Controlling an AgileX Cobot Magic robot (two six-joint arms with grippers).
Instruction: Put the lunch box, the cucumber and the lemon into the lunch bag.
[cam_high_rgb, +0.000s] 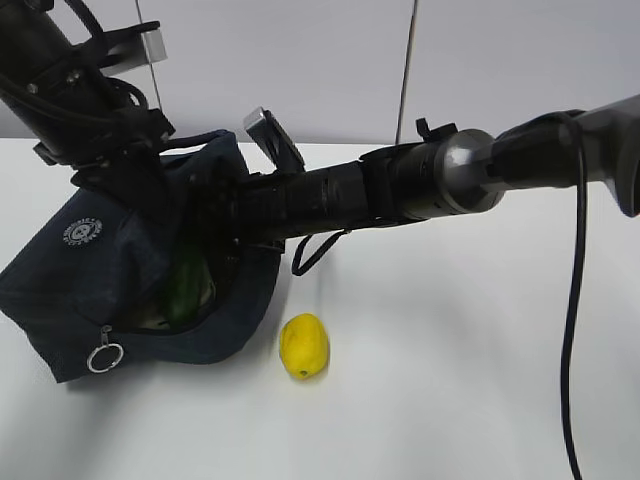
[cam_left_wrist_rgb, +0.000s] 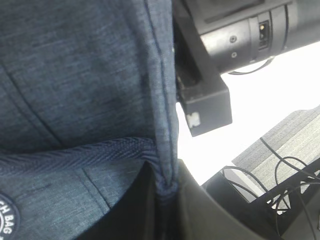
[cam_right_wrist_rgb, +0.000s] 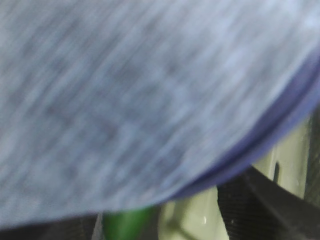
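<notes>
The navy lunch bag (cam_high_rgb: 120, 270) lies on its side at the left, its mouth facing right. My left gripper (cam_left_wrist_rgb: 167, 186) is shut on a fold of the bag's top seam and holds it up. My right arm (cam_high_rgb: 330, 195) reaches from the right into the bag's mouth, and its gripper is hidden inside. The dark green cucumber (cam_high_rgb: 185, 285) shows inside the bag, and also in the right wrist view (cam_right_wrist_rgb: 125, 225). Beside it there is the sage-green lunch box (cam_right_wrist_rgb: 200, 217), under blurred bag fabric. The yellow lemon (cam_high_rgb: 304, 345) lies on the table just right of the bag.
The bag's silver ring pull (cam_high_rgb: 104, 356) hangs at its front lower edge. A loop of cable dangles under my right arm. A black cable (cam_high_rgb: 575, 330) hangs at the right. The white table (cam_high_rgb: 450, 400) stretches to the front and right.
</notes>
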